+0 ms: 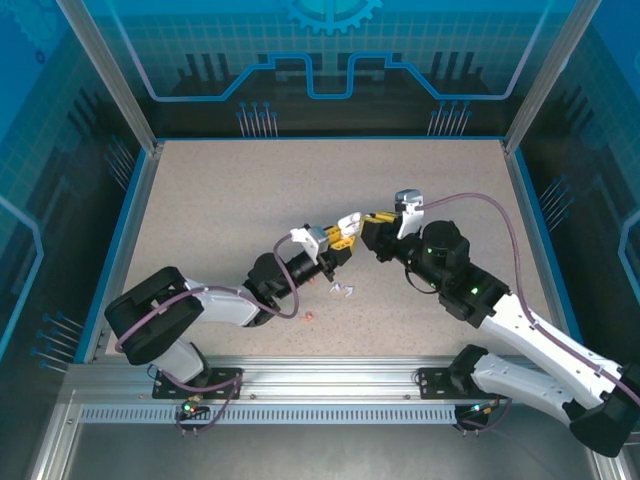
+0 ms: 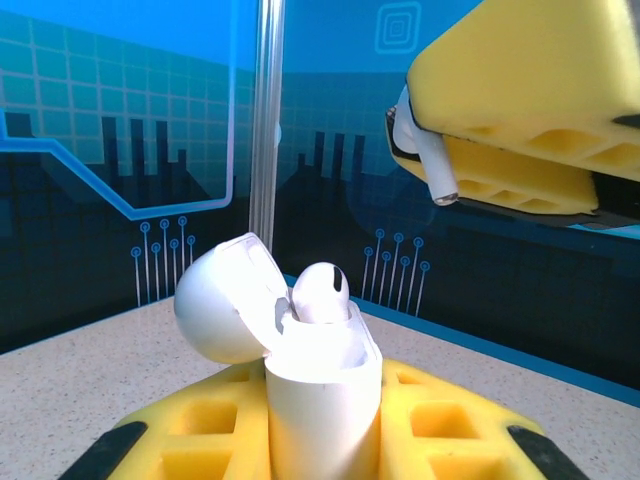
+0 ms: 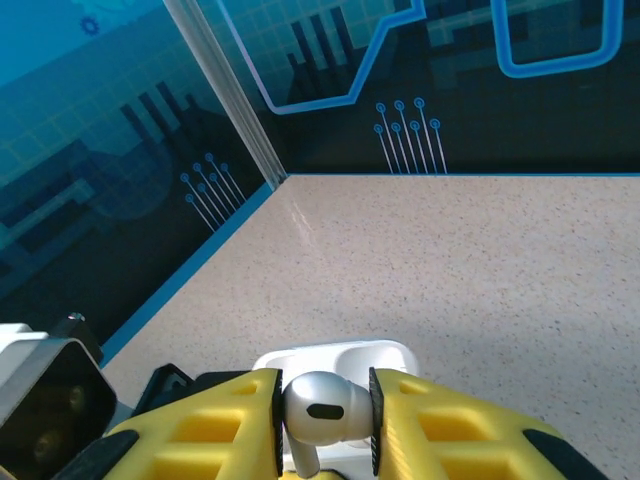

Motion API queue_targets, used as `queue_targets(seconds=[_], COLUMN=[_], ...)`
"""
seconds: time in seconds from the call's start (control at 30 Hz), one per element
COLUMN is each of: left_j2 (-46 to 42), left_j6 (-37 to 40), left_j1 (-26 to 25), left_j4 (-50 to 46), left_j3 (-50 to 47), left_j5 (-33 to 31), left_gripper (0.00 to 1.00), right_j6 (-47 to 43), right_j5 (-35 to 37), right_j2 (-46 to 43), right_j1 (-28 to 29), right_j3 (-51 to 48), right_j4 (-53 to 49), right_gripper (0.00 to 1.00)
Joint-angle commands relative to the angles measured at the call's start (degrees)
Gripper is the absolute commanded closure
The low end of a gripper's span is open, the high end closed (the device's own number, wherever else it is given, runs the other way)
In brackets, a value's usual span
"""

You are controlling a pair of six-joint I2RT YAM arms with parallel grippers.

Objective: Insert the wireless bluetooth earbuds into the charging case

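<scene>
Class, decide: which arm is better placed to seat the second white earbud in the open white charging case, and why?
Right. The right tool grips a white stemmed earbud above the open white charging case, stem downward. The left tool is busy clamping that case, with another white earbud already seated.

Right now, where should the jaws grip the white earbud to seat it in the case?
Take the white earbud by its rounded head, pinched across its sides, from the end opposite the stem. The right gripper holds it so: the stem sticks out free, likely what enters the open charging case.
</scene>
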Motion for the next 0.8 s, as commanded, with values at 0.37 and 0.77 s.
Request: queue_targets(seconds=[0.37, 0.77], left_j2=[2.39, 3.06], left_j6=[3.9, 4.41], left_j1=[-3.49, -4.46], left_j4=[2.25, 2.29], left_j3=[3.7, 4.43], left_j5=[-8.51, -11.39], left_gripper=[1.0, 1.0], right_j6=[-2.21, -3.5], right_j5=[6.69, 10.17], right_j2=[2.79, 4.56], right_j1=[4.21, 6.54], right_j3=[-1.58, -2.15], right_j4=[6.25, 5.38], right_gripper=[0.73, 0.73])
